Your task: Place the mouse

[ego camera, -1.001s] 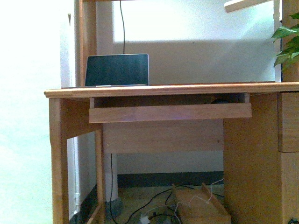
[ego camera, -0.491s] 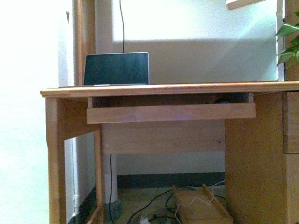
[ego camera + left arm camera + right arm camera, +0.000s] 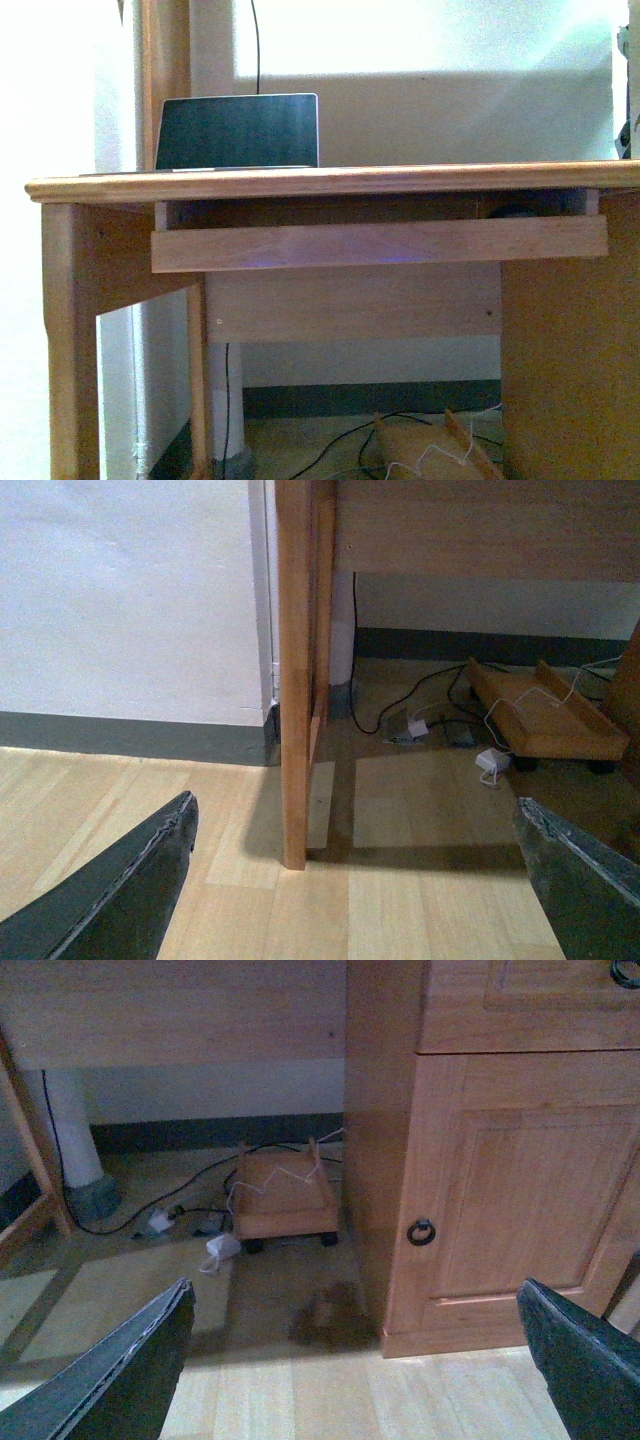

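ok so the mouse [image 3: 515, 211] is just a dark sliver peeking over the front rail of the pull-out keyboard tray [image 3: 380, 245]. It's tucked under the desktop [image 3: 330, 181], way over at the tray's right end. The laptop [image 3: 238, 131] is up top on the other side.

Neither arm shows in the front view, so going by the wrist cams. The left gripper [image 3: 355, 815] is spread wide with nothing in it, hanging low and looking at the floor [image 3: 420, 900] and the left desk leg [image 3: 295, 680]. The right gripper [image 3: 357, 1295] is the same deal, wide apart and empty, facing the cabinet door [image 3: 530, 1200] and the stuff under the desk.

So from either gripper the mouse sits up and ahead, well above where they're pointing, and it isn't in either wrist view. My guess is the right arm is the nearer one, since it's already on the cabinet side and the mouse is at that end of the tray. It'd need to come up and reach forward into the gap between tray and desktop, which looks tight.

Can't tell the mouse's long axis, too little of it shows
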Tool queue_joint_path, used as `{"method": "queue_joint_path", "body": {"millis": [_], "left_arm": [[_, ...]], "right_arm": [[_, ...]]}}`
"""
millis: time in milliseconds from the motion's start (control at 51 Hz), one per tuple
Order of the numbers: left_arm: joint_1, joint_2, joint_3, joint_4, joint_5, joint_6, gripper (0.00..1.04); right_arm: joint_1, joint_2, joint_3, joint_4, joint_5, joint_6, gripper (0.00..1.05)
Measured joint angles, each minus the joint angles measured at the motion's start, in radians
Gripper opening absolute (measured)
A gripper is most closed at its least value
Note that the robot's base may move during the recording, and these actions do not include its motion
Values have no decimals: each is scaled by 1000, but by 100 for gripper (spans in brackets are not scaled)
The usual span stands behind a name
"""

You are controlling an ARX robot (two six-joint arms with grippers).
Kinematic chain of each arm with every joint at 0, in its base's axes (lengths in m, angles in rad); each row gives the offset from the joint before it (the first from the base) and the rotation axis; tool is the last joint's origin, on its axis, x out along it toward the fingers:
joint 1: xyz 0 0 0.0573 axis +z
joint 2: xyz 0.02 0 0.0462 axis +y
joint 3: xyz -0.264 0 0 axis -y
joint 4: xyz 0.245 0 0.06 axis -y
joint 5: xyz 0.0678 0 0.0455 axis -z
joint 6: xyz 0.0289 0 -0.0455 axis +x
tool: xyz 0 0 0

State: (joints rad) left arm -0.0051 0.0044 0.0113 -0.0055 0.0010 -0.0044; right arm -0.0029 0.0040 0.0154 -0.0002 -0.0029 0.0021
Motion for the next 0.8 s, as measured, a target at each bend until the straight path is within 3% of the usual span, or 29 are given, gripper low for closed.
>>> {"method": "queue_joint_path", "body": {"millis": [805], "left_arm": [[0, -1, 0, 0, -1, 0, 97]], "right_arm": [[0, 0, 0, 0, 0, 0, 97]]}}
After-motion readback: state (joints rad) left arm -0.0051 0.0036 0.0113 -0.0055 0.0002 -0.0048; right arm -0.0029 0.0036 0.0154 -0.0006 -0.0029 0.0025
